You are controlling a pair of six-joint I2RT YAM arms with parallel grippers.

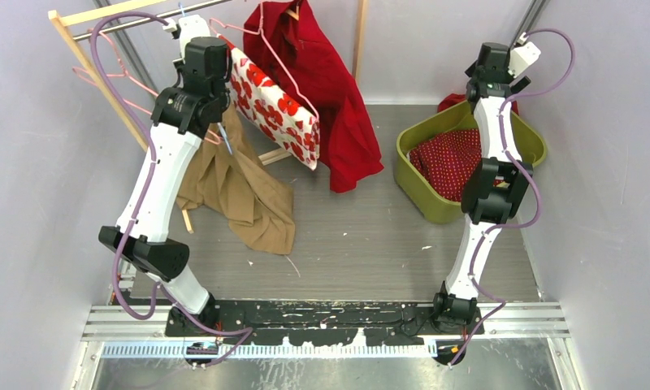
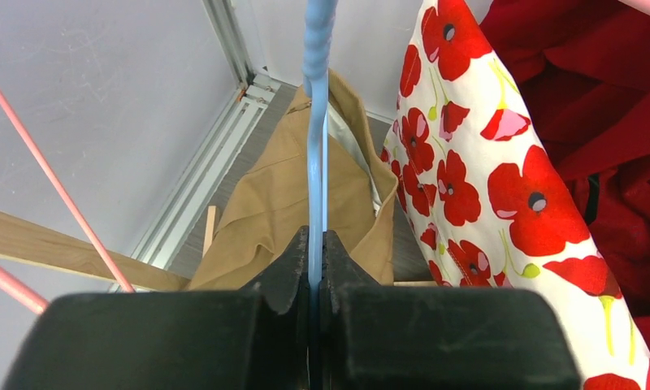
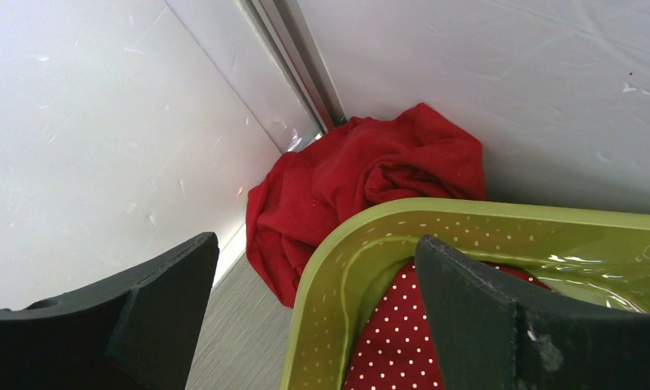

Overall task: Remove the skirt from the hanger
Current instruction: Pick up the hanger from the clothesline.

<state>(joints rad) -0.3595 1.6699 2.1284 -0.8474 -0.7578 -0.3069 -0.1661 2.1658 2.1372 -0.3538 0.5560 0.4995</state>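
Observation:
A tan skirt (image 1: 240,191) hangs from a thin blue hanger (image 2: 315,122) and trails onto the floor; it also shows in the left wrist view (image 2: 273,203). My left gripper (image 2: 316,236) is shut on the blue hanger's wire, just above the skirt. In the top view the left gripper (image 1: 218,122) is high at the rack, its fingertips mostly hidden under the wrist. My right gripper (image 3: 318,244) is open and empty above the far corner of the green basket (image 3: 338,276); it also shows in the top view (image 1: 494,65).
A white poppy-print garment (image 1: 277,110) and a red garment (image 1: 330,89) hang right of the skirt. The wooden rack (image 1: 94,65) holds empty pink hangers (image 1: 110,73). The green basket (image 1: 419,146) holds red dotted cloth (image 1: 448,158); a red cloth (image 3: 346,187) lies behind it.

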